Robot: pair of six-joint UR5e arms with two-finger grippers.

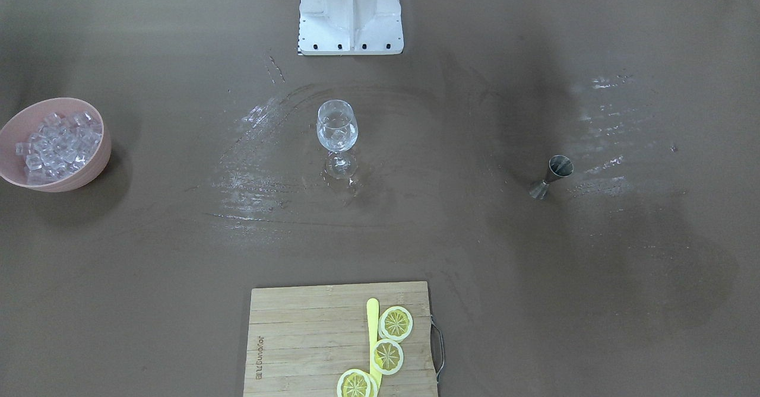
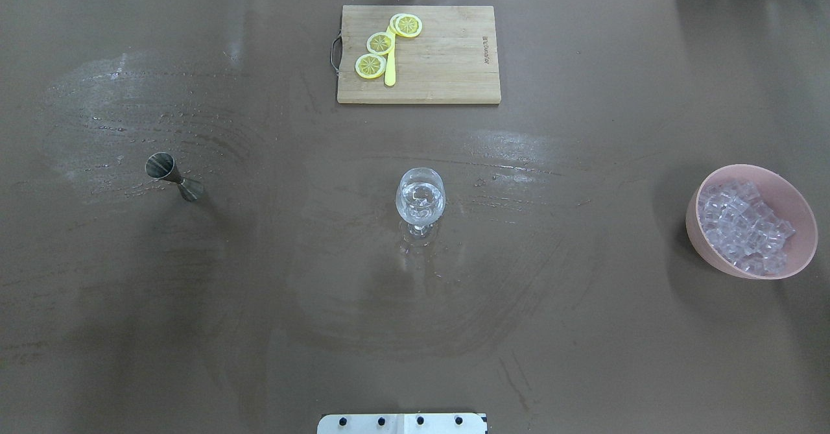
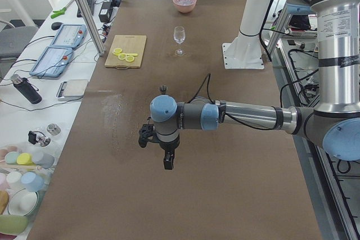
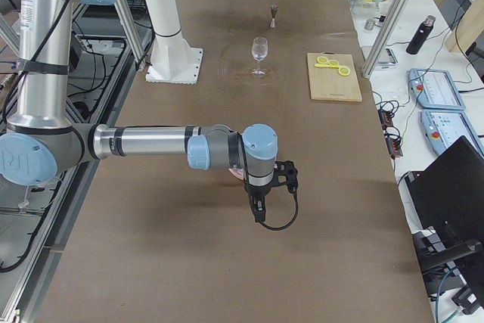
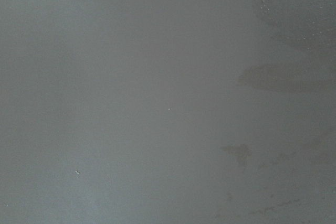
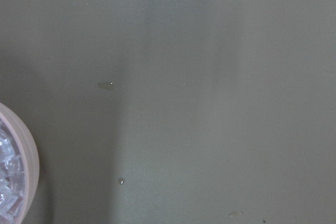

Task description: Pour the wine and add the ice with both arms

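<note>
A clear wine glass [image 1: 337, 127] [image 2: 420, 195] stands upright mid-table, with glassy bits in its bowl. The ice [image 1: 56, 145] [image 2: 746, 226] fills a pink bowl [image 1: 95, 162] [image 2: 703, 242] on my right side. No wine shows in any view. My left arm [image 3: 247, 117] reaches out over bare table near the jigger end; its gripper [image 3: 167, 160] hangs down, and I cannot tell if it is open or shut. The right arm [image 4: 151, 141] hangs its gripper [image 4: 259, 208] beside the bowl; cannot tell its state. The right wrist view catches the bowl's rim [image 6: 32, 156].
A steel jigger [image 1: 552, 176] [image 2: 174, 176] stands on my left side. A wooden cutting board [image 1: 297, 337] [image 2: 447, 64] with four lemon slices and a yellow knife lies at the far edge. The white stand's base [image 1: 350, 29] sits behind the glass. Wet smears mark the mat.
</note>
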